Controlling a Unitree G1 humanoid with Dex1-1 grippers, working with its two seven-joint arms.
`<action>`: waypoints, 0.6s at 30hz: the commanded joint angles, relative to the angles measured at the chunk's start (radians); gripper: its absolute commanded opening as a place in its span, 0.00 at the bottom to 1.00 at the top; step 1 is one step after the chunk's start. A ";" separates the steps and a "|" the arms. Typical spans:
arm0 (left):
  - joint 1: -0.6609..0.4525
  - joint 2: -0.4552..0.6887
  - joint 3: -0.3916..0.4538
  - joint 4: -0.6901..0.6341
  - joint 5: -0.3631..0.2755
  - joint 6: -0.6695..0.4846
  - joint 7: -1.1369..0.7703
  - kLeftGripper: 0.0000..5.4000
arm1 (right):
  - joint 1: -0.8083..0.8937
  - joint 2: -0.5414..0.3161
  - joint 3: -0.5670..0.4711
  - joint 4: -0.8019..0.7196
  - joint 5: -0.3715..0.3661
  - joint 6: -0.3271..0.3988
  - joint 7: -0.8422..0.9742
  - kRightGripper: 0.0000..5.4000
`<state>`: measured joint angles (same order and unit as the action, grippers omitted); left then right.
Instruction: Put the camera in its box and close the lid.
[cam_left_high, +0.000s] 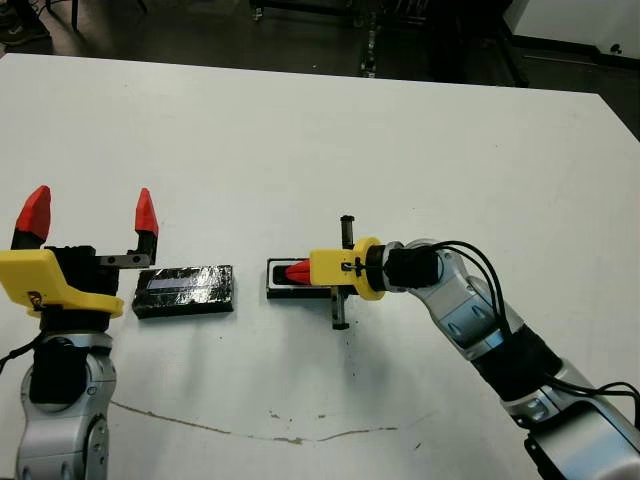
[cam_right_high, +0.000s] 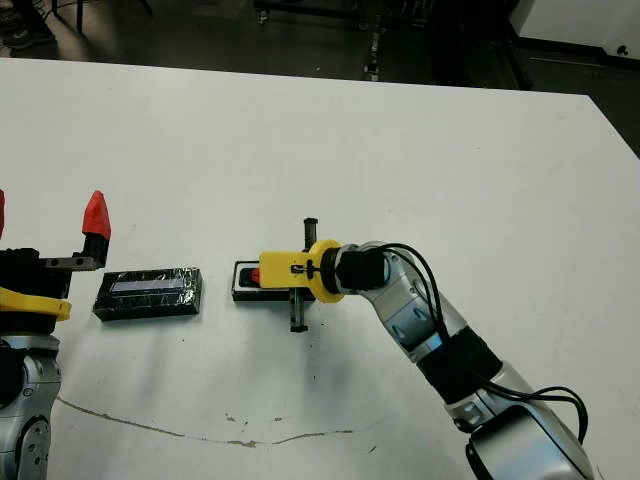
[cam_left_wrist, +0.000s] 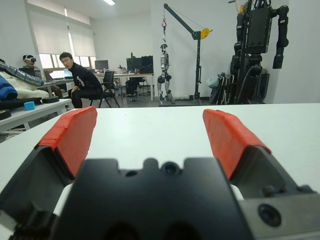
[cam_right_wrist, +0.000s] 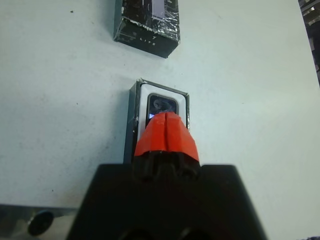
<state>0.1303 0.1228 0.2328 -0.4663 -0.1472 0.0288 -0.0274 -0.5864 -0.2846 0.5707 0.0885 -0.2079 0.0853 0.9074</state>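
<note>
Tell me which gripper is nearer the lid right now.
Right. The left gripper hovers open beside the lid; the right gripper is shut over the box, nearer the lid.

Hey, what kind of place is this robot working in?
Probably a robotics lab or workshop. Beyond the white table a humanoid robot hangs from a hoist, another stands on a rack, and a person sits by desks with monitors.
</note>
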 joint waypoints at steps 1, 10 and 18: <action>0.012 -0.002 0.001 -0.001 0.001 0.004 0.000 1.00 | 0.034 -0.019 0.012 0.026 -0.012 0.000 0.009 0.00; 0.013 -0.001 0.002 -0.004 0.002 0.006 -0.001 1.00 | -0.018 -0.003 -0.069 -0.025 0.051 0.097 0.015 0.00; 0.014 0.007 0.005 -0.001 0.006 -0.005 -0.006 1.00 | -0.140 0.014 -0.318 -0.069 0.301 0.244 0.025 0.00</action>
<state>0.1319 0.1223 0.2334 -0.4671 -0.1475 0.0272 -0.0278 -0.7097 -0.2645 0.2931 0.0247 0.0536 0.2943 0.9210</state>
